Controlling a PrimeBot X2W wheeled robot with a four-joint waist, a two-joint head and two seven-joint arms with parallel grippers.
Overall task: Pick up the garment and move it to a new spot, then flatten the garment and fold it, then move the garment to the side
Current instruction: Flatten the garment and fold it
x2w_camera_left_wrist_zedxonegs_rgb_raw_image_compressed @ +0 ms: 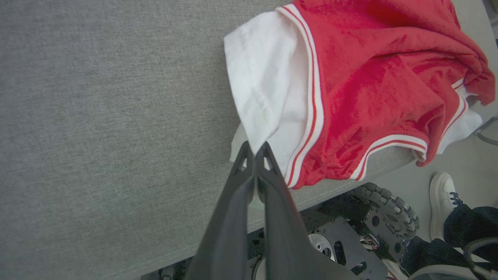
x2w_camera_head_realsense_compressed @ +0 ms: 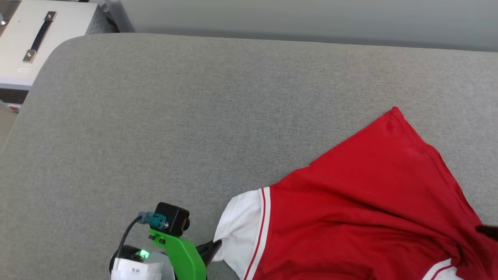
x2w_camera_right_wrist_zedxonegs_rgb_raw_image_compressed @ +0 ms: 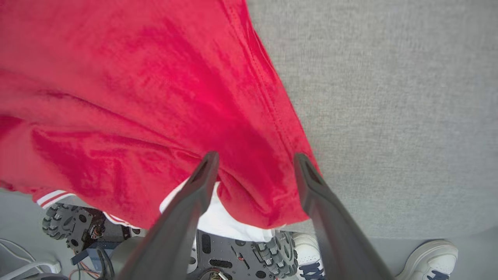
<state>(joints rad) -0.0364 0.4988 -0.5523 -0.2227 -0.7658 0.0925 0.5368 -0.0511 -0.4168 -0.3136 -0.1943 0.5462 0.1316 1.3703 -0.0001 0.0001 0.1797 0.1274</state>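
Observation:
The garment [x2w_camera_head_realsense_compressed: 369,194], red with white sleeves and red-white striped trim, lies crumpled at the near right of the grey padded surface [x2w_camera_head_realsense_compressed: 194,116], partly hanging over its front edge. My left gripper [x2w_camera_head_realsense_compressed: 216,247] is shut on the tip of the white sleeve [x2w_camera_left_wrist_zedxonegs_rgb_raw_image_compressed: 268,89]; in the left wrist view its fingertips [x2w_camera_left_wrist_zedxonegs_rgb_raw_image_compressed: 255,149] pinch that corner just above the cloth. My right gripper [x2w_camera_right_wrist_zedxonegs_rgb_raw_image_compressed: 256,161] stands open over the red hem [x2w_camera_right_wrist_zedxonegs_rgb_raw_image_compressed: 136,97], fabric bunched between its spread fingers. Its dark fingertip [x2w_camera_head_realsense_compressed: 489,231] pokes in over the red cloth at the right edge.
A white cabinet [x2w_camera_head_realsense_compressed: 39,39] with a dark handle stands beyond the far left corner. Below the front edge sit my wheeled base [x2w_camera_left_wrist_zedxonegs_rgb_raw_image_compressed: 350,237] and a person's white shoes [x2w_camera_right_wrist_zedxonegs_rgb_raw_image_compressed: 432,256]. The left and far parts of the grey surface are bare.

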